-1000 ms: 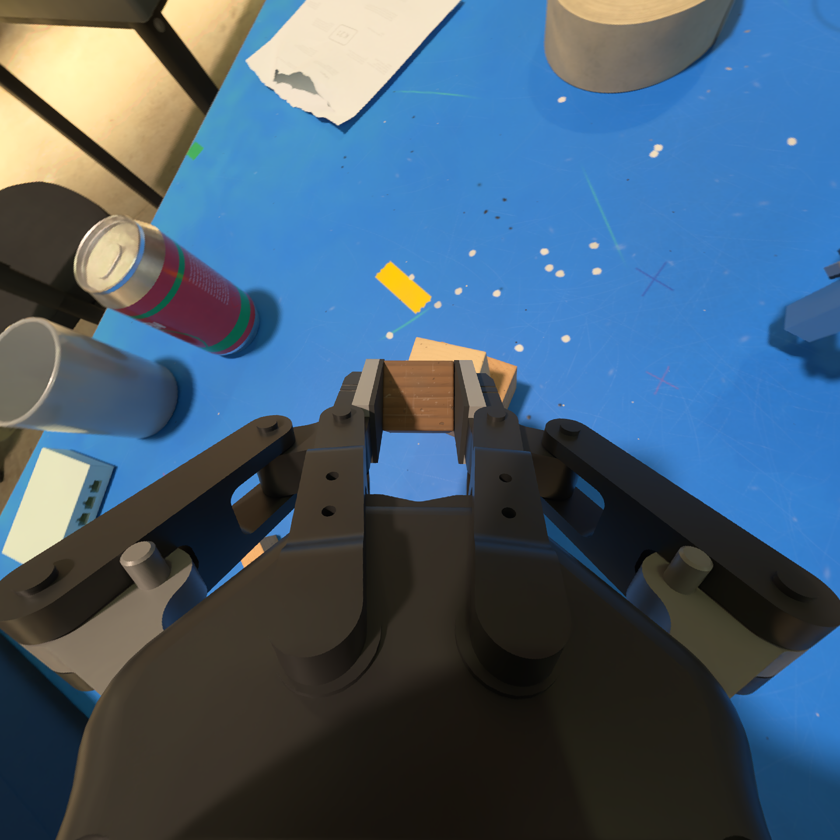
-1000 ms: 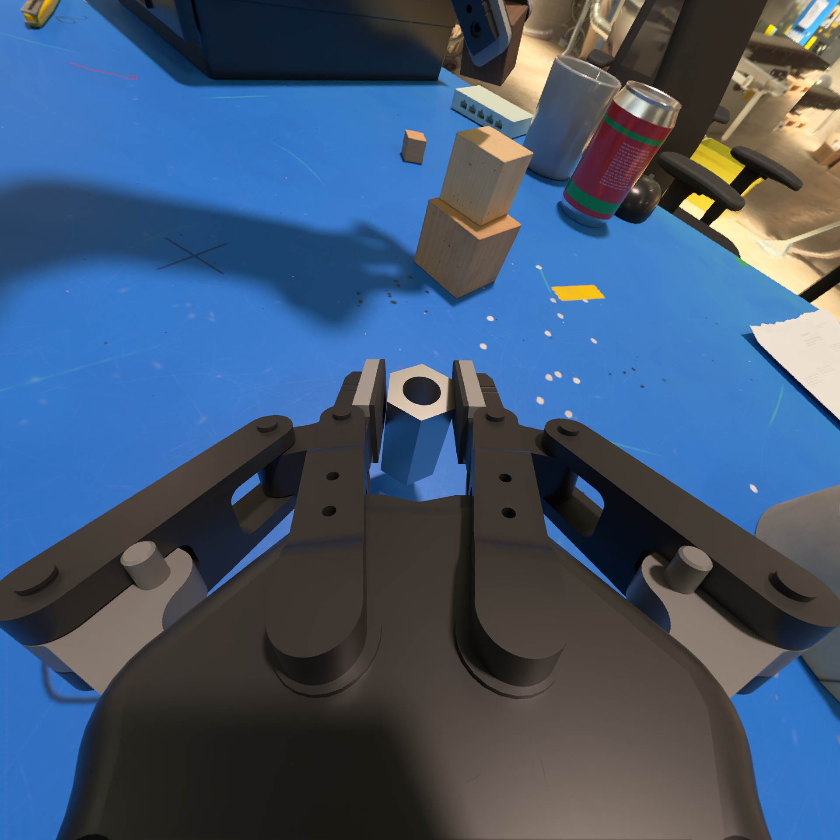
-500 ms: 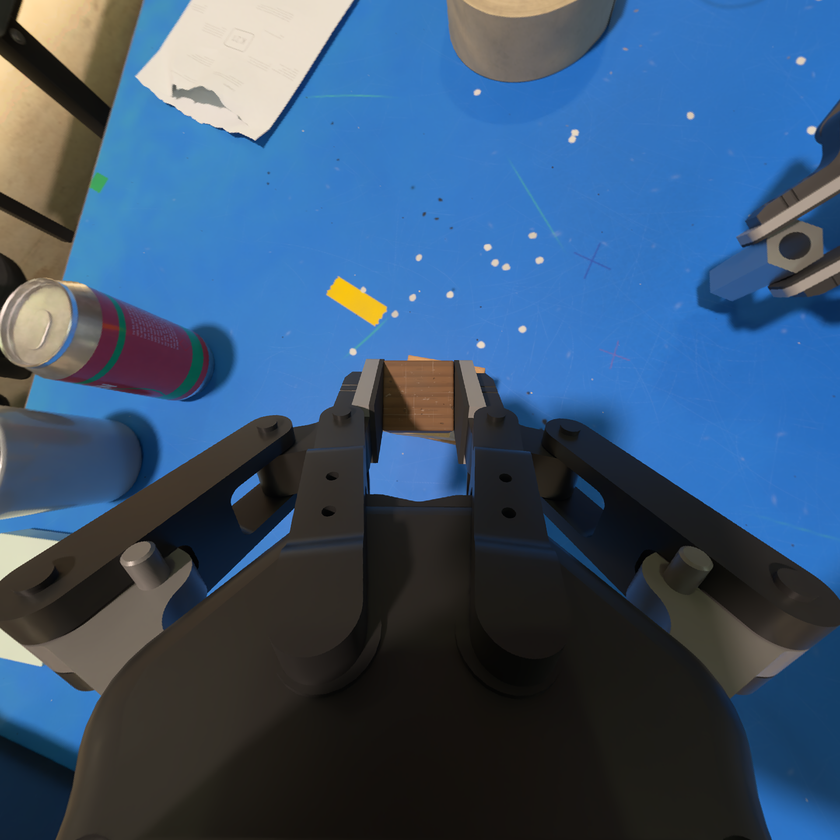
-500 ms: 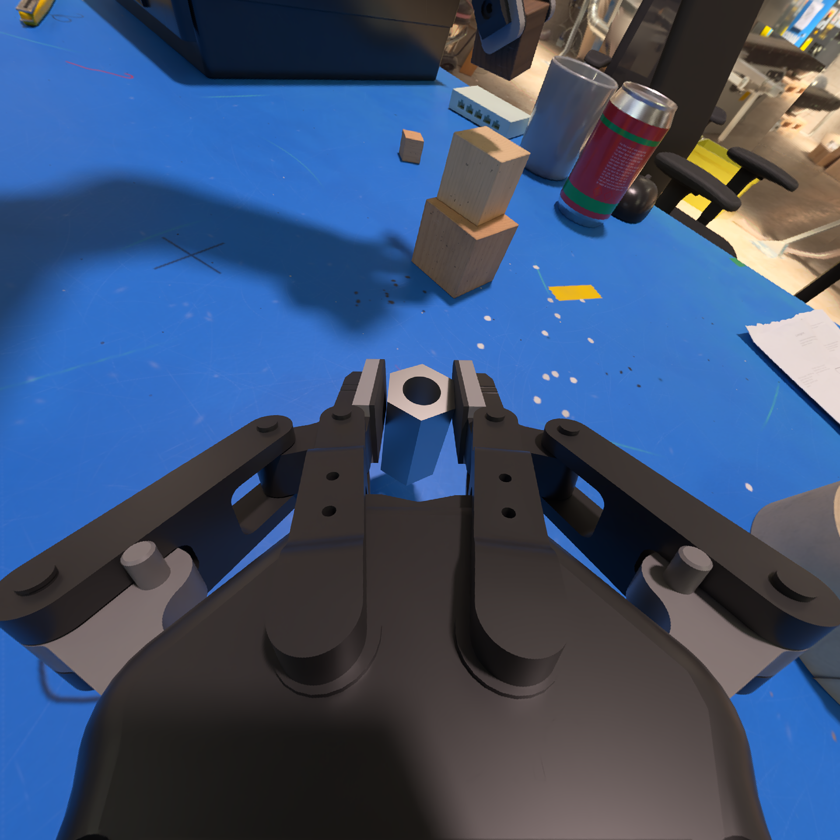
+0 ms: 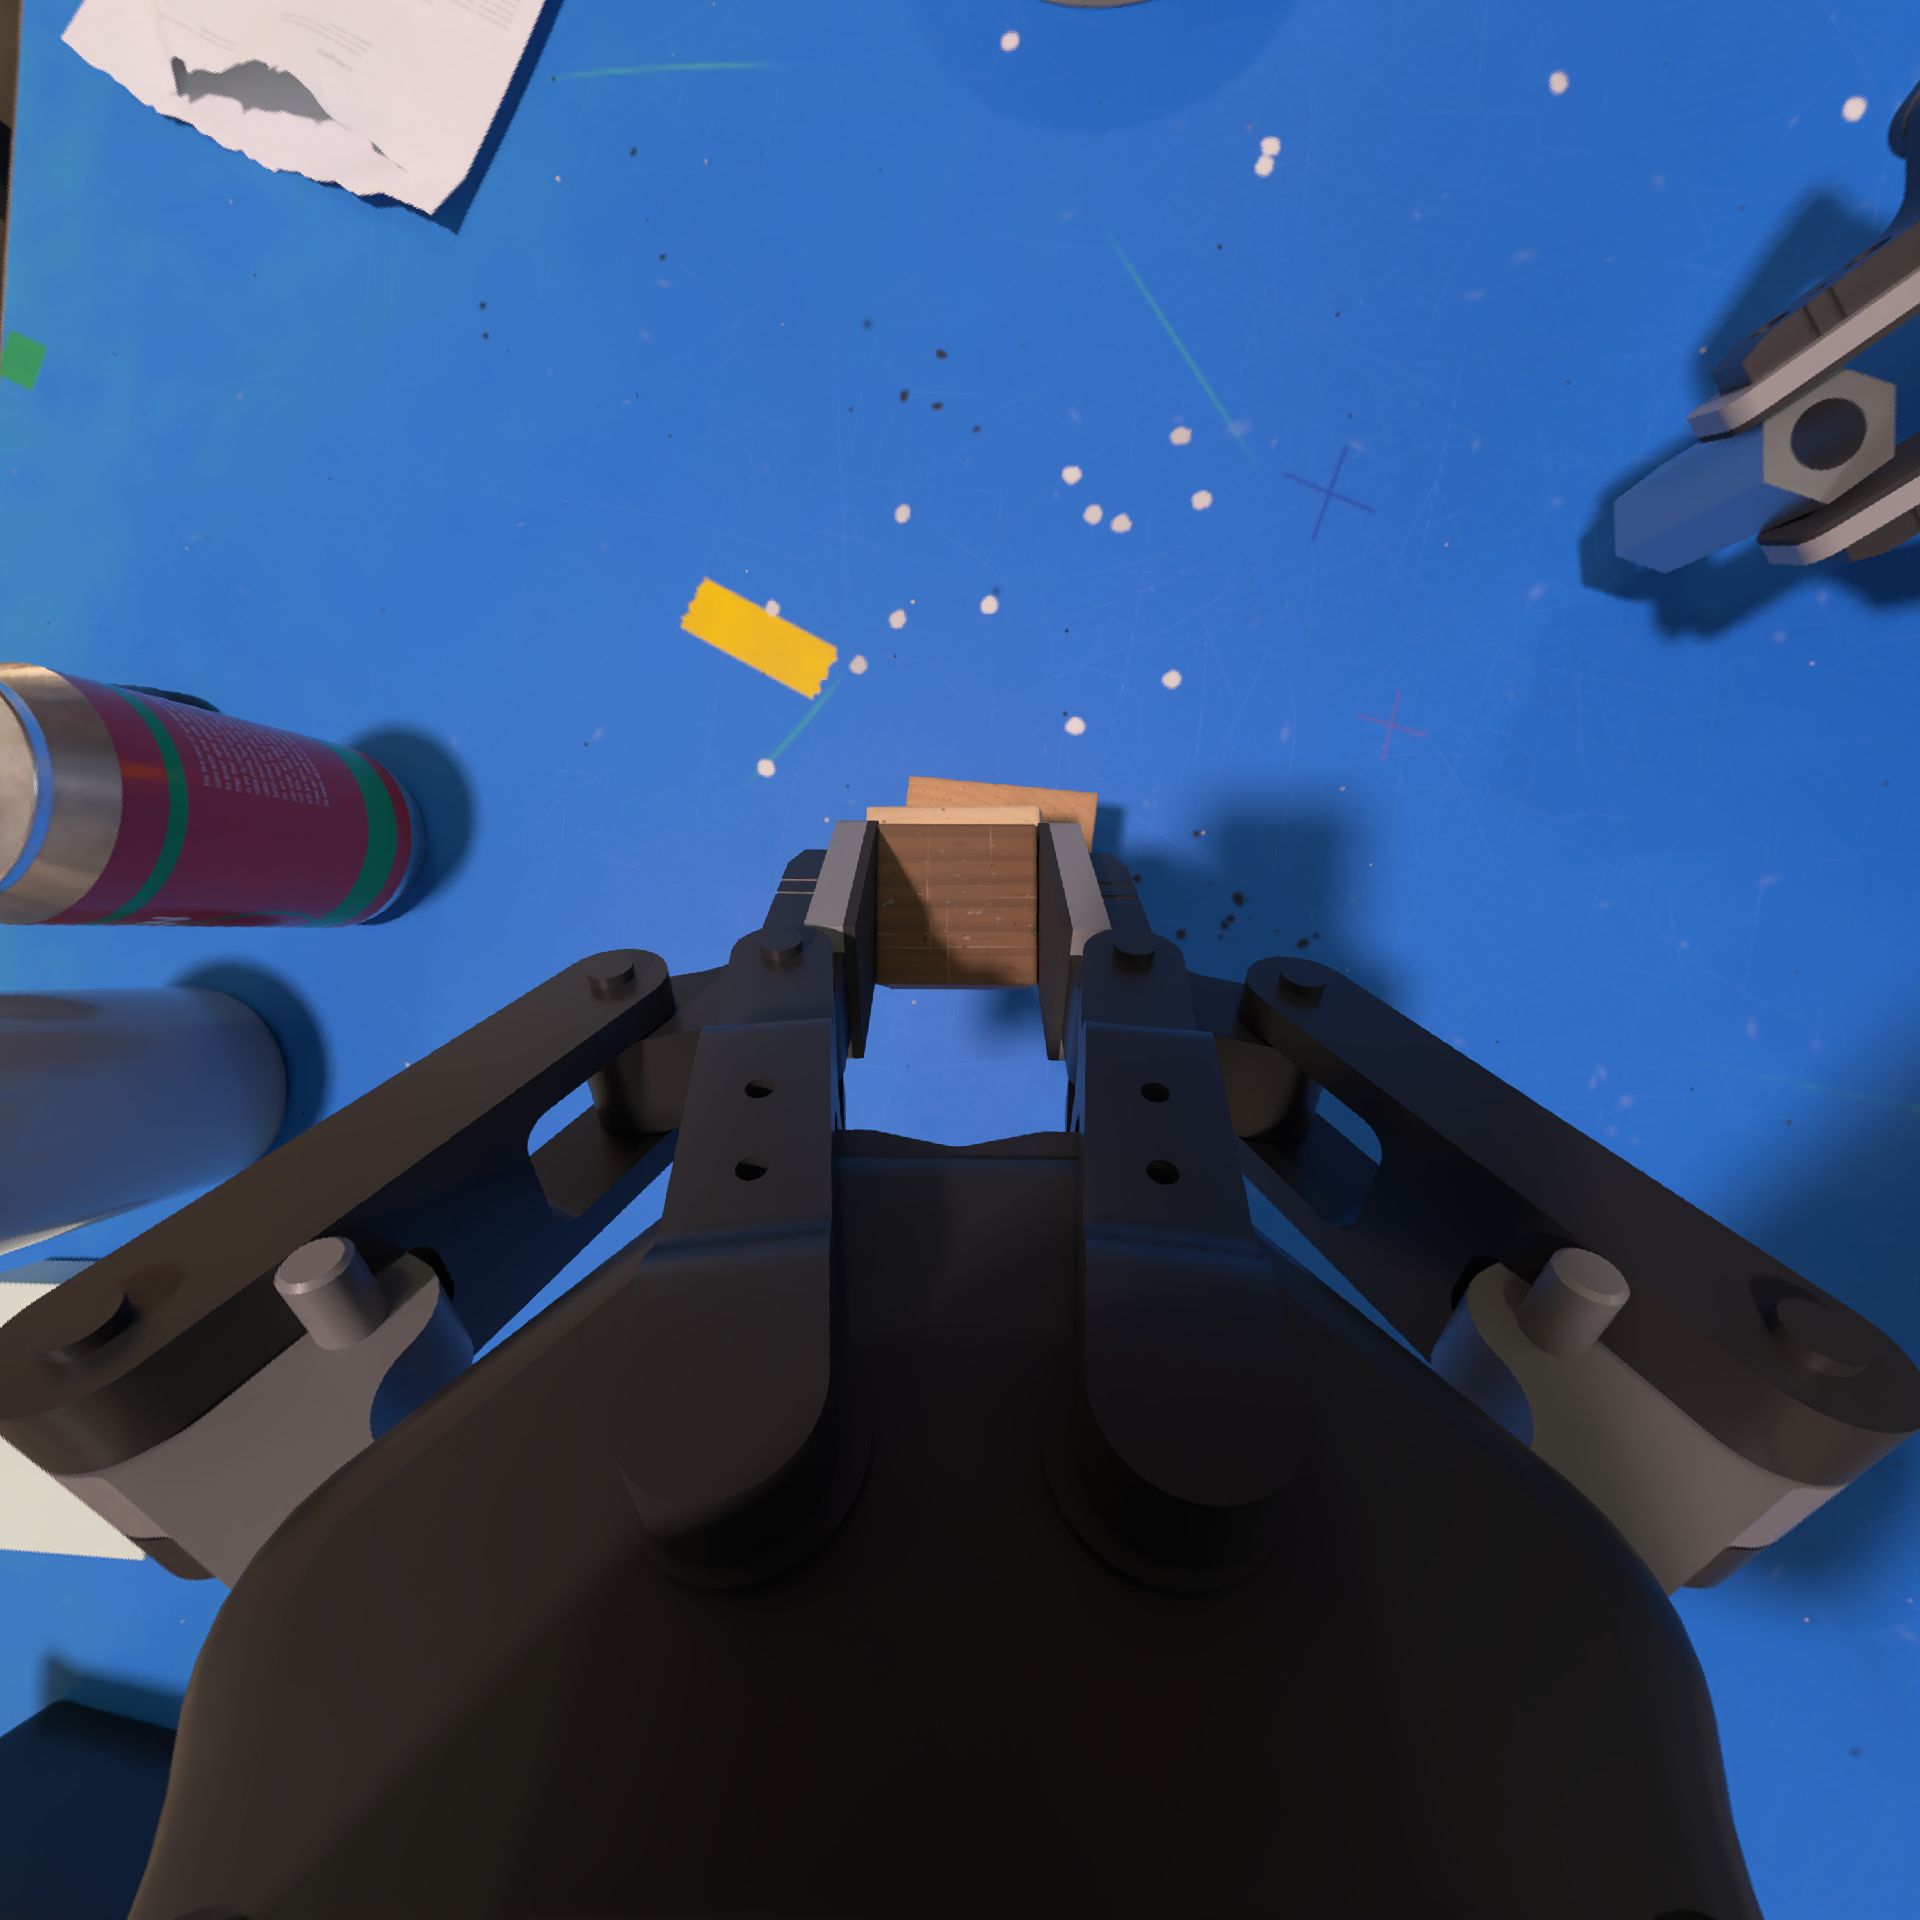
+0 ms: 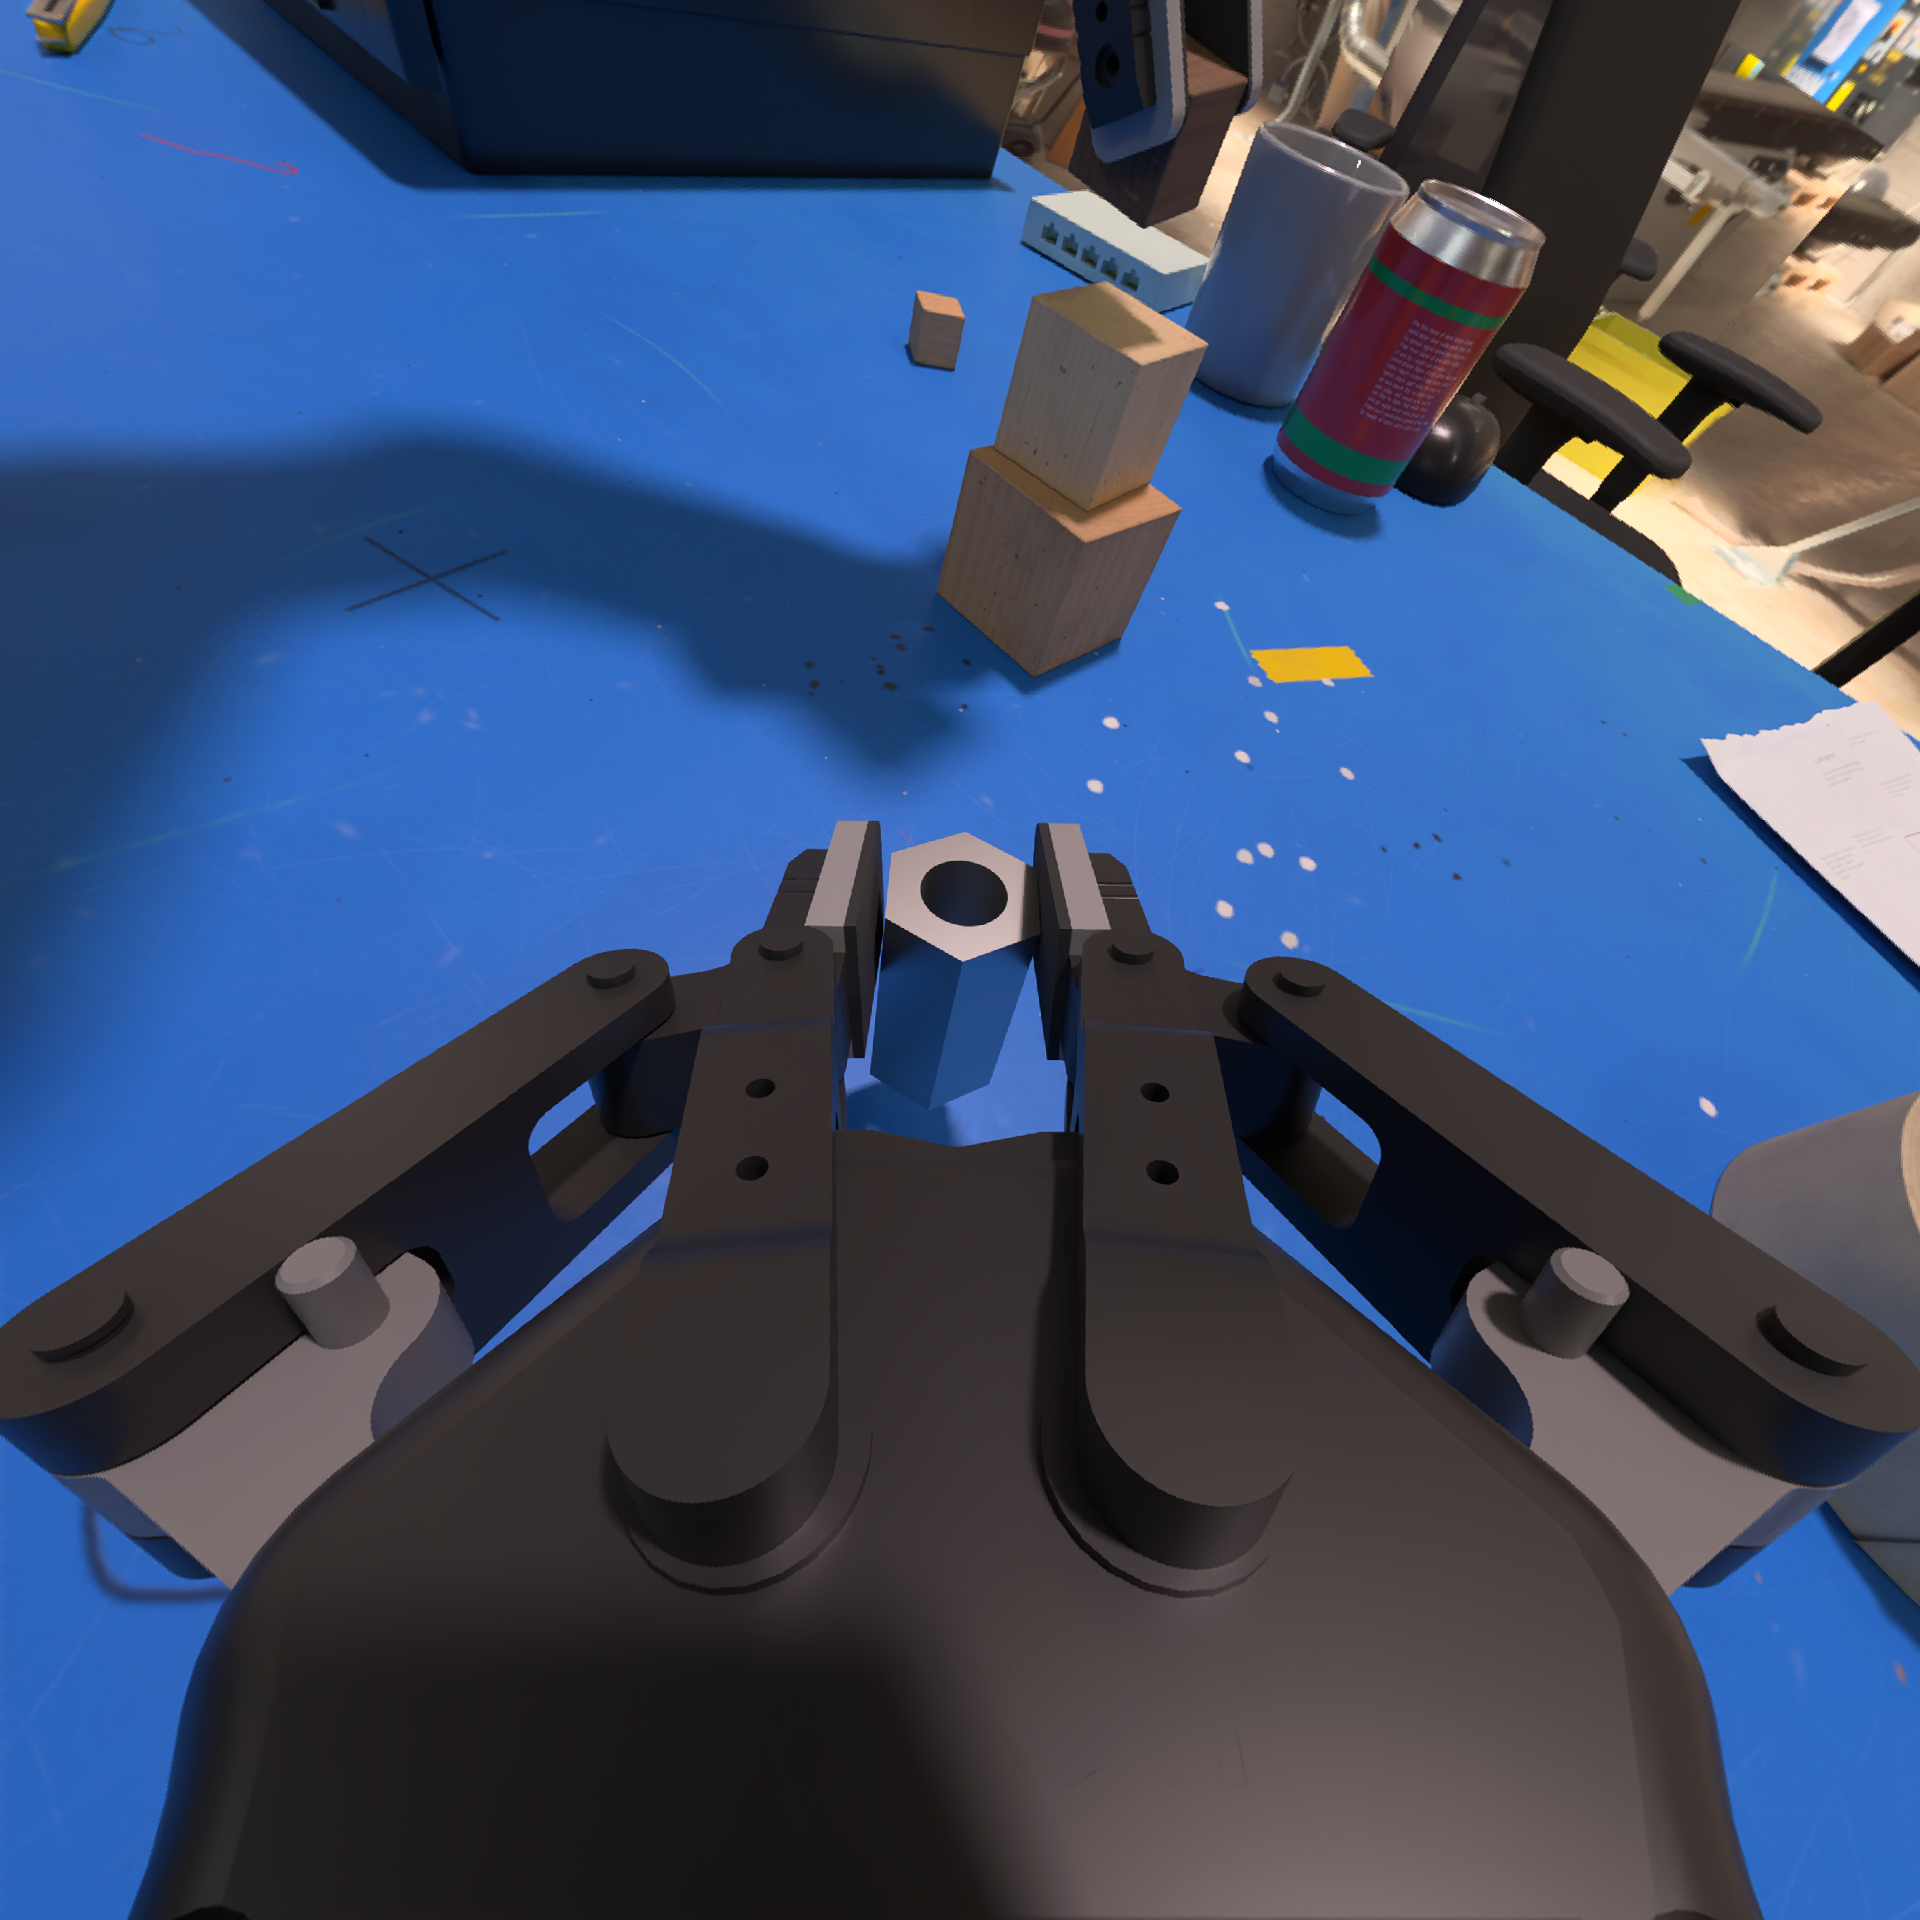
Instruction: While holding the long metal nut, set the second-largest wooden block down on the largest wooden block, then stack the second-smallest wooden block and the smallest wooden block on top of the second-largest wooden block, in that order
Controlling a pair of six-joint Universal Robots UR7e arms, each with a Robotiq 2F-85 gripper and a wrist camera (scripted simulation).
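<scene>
Above the blue surface, the left hand pinches a dark wooden block directly over the two-block stack, whose pale top and larger base peek out beyond it; half a second ago only a sliver of the stack showed. To the right, the right hand grips the long metal nut, about as far from the stack as before. The smallest block sits apart behind it. A red can carries fine print too small to read, as does the torn paper. Open room lies left of the stack.
</scene>
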